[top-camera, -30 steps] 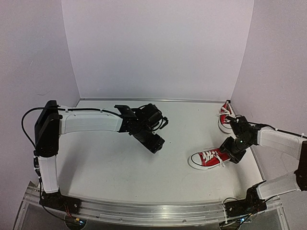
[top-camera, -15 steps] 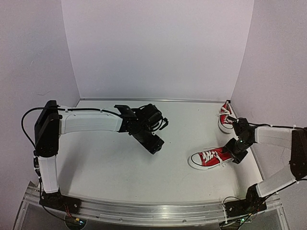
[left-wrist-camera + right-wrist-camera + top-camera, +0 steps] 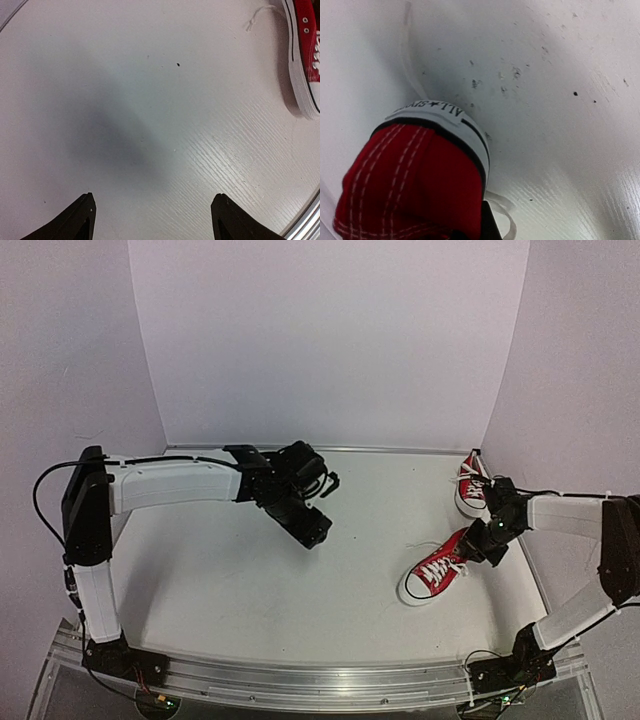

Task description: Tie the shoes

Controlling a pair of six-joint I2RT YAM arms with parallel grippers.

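Observation:
Two red shoes with white laces and soles show in the top view. One shoe [image 3: 434,573] lies at the right, toe toward the near-left, heel raised toward my right gripper [image 3: 484,540], which is shut on that heel. In the right wrist view the red heel [image 3: 415,175] fills the lower left, with a black finger [image 3: 490,227] against it and a lace loop [image 3: 504,215] beside it. The other shoe [image 3: 468,486] stands in the far right corner. My left gripper [image 3: 310,528] hovers open mid-table, nothing between its fingers [image 3: 82,220]; a shoe [image 3: 306,55] sits at its view's top right.
White walls [image 3: 330,340] close the table at the back and both sides, and the far shoe is tight against the right one. A metal rail [image 3: 320,680] runs along the near edge. A loose lace end [image 3: 255,17] lies on the table.
My right gripper has shut on the near shoe's heel and swung it, so the toe now points toward the near edge. My left arm has drifted slightly left and back.

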